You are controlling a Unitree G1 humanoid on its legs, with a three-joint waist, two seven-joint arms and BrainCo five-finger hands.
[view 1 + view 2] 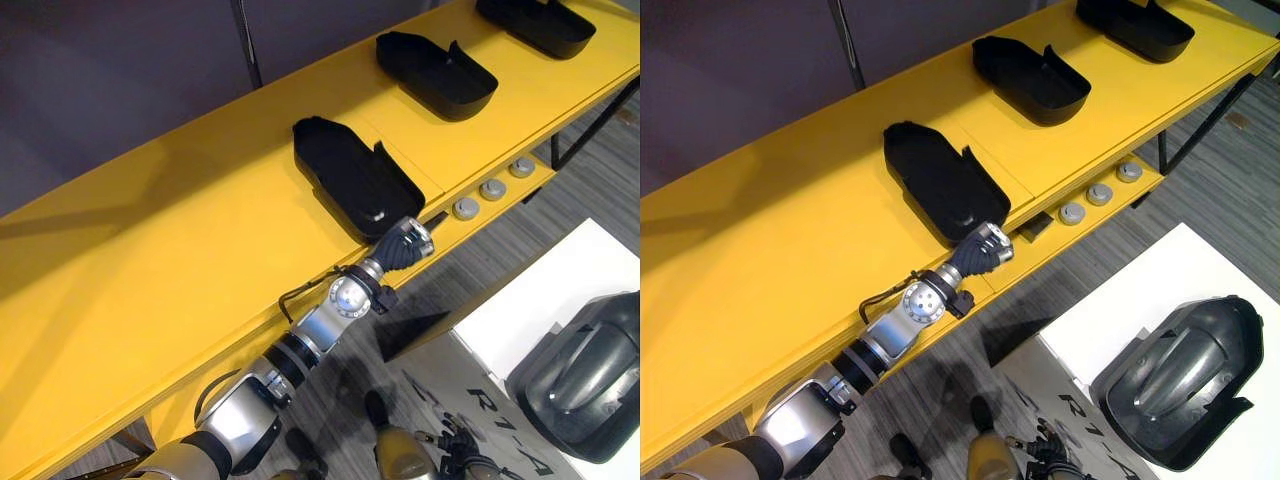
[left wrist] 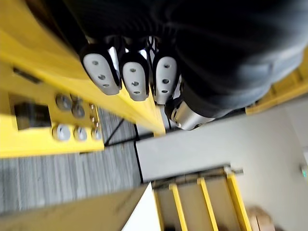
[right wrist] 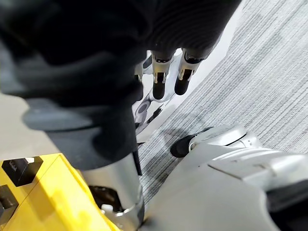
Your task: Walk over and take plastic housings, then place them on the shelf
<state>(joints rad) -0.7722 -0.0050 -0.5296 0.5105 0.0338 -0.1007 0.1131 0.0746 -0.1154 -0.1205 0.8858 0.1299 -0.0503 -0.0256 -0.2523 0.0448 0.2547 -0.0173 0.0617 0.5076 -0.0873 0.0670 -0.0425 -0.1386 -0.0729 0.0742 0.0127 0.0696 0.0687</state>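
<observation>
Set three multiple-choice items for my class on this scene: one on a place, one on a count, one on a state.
1. Where is the left hand?
A at the near end of the nearest housing on the yellow shelf
B over a white table
C at the farthest housing

2. How many black housings lie on the shelf?
A two
B three
C five

3. The right hand is:
A holding a housing
B pressing a knob
C holding nothing, fingers relaxed

Answers:
1 A, the hand meets that housing's end at the shelf's front edge.
2 B, three lie in a row.
3 C, its fingers hang over the floor.
</observation>
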